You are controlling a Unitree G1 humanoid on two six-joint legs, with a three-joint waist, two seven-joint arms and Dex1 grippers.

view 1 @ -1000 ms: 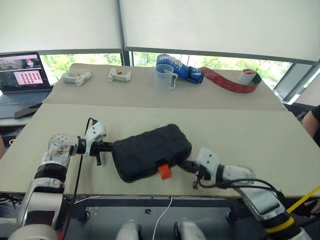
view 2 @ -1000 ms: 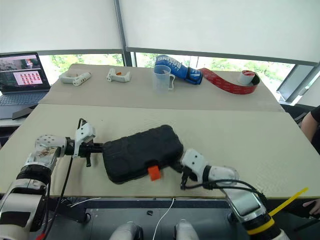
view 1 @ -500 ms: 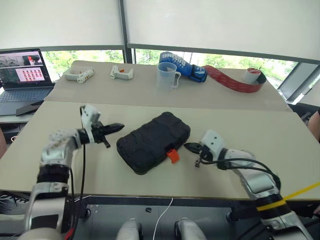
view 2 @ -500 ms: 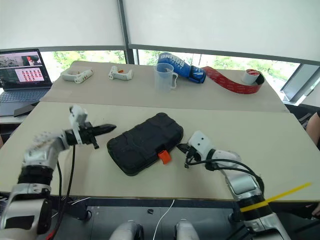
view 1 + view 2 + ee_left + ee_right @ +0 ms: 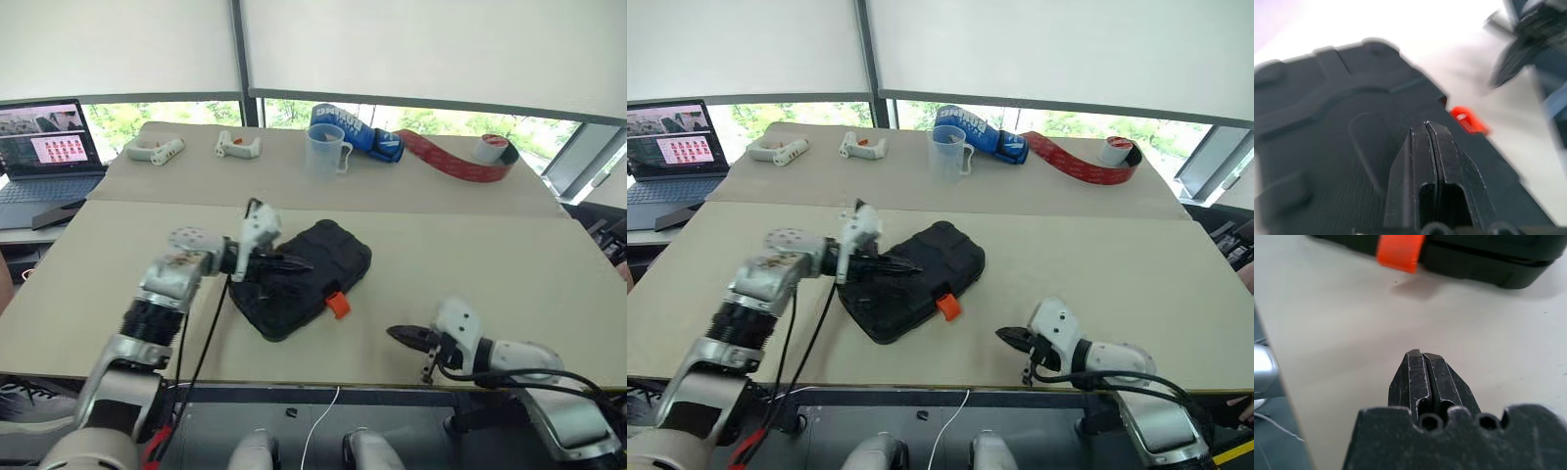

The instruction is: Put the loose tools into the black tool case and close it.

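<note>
The black tool case (image 5: 315, 262) lies shut on the near table, turned at an angle, with its orange latch (image 5: 338, 305) facing the front edge. My left gripper (image 5: 302, 264) is shut and reaches from the left over the case's lid (image 5: 1327, 127), low above it; I cannot tell whether it touches. My right gripper (image 5: 396, 335) is shut with nothing in it. It hovers near the table's front edge, to the right of the latch (image 5: 1399, 249) and apart from the case (image 5: 1488, 259). The loose tools are out of view.
On the far table stand two white handles (image 5: 155, 150) (image 5: 237, 146), a clear measuring cup (image 5: 325, 149), a blue pouch (image 5: 355, 133) and a big red tape (image 5: 460, 159). A laptop (image 5: 44, 147) sits at the far left. Bare table lies right of the case.
My left gripper swung right, from beside the case's left end to over its lid. My right gripper drew back from the latch toward the front edge and the right.
</note>
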